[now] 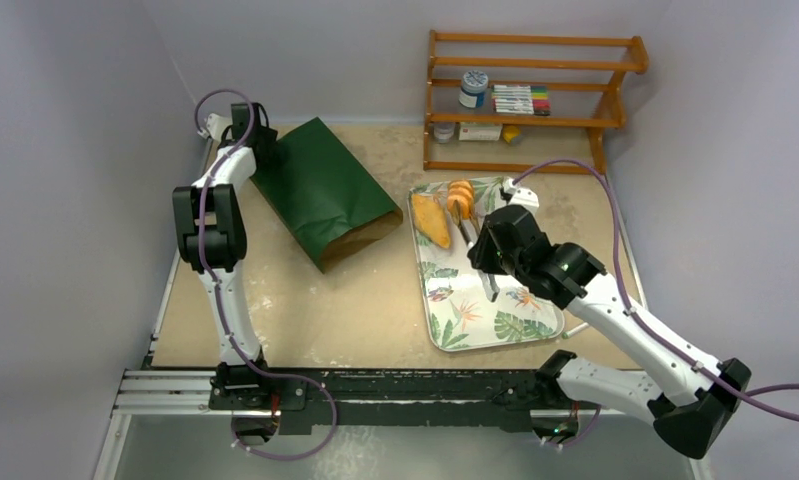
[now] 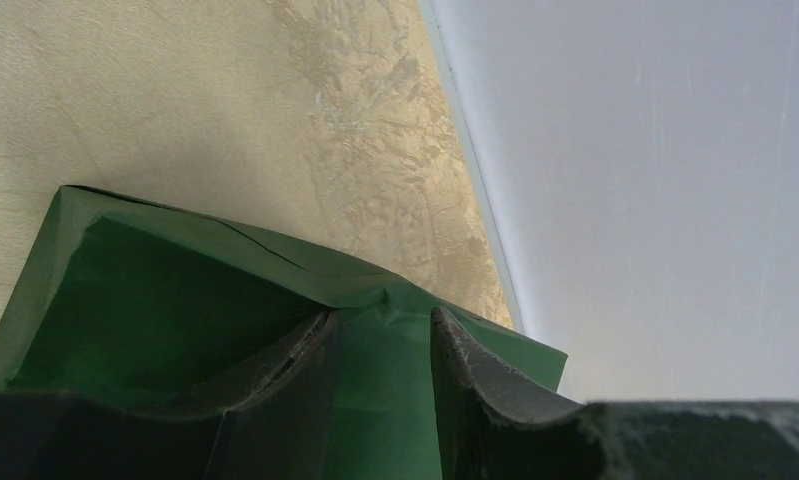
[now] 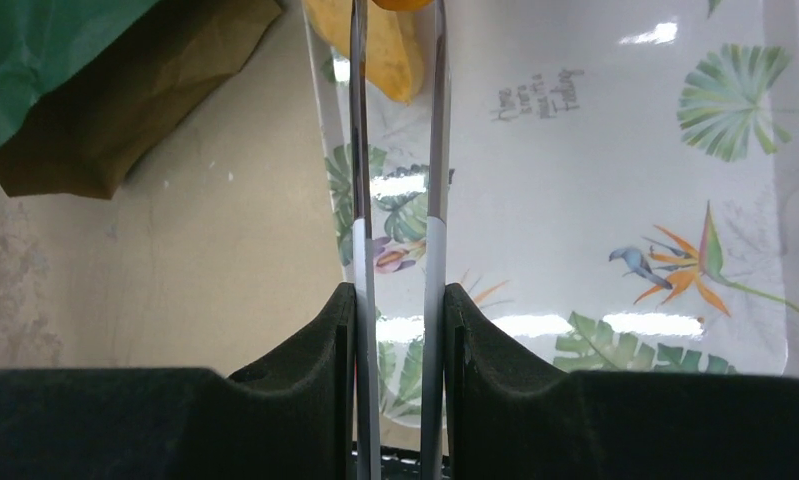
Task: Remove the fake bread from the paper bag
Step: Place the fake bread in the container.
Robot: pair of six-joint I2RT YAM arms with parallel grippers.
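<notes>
The right gripper [image 3: 399,296] was clenched on a pair of metal tongs [image 3: 361,150], its black pads pressing the two blades toward each other; at the blades' far tips, ahead of the gripper, a braided bread piece [image 1: 460,197] was nipped above the far end of the leaf-patterned tray [image 1: 495,322]; just left of those tips an oval loaf [image 1: 431,221] lay on the tray; the paper bag [image 1: 320,190] lay on its side farther left of this gripper, brown mouth turned toward the tray; the left gripper [image 2: 383,322] was part open at the bag's closed end, no paper pinched between its fingers. The step looked like setting down the braided piece; the next move would call for lowering the tips, then easing the squeeze so the blades spring apart. Counted: two bread pieces in view, one bag, one tray, one pair of tongs; whether more bread lay inside could not be told.
</notes>
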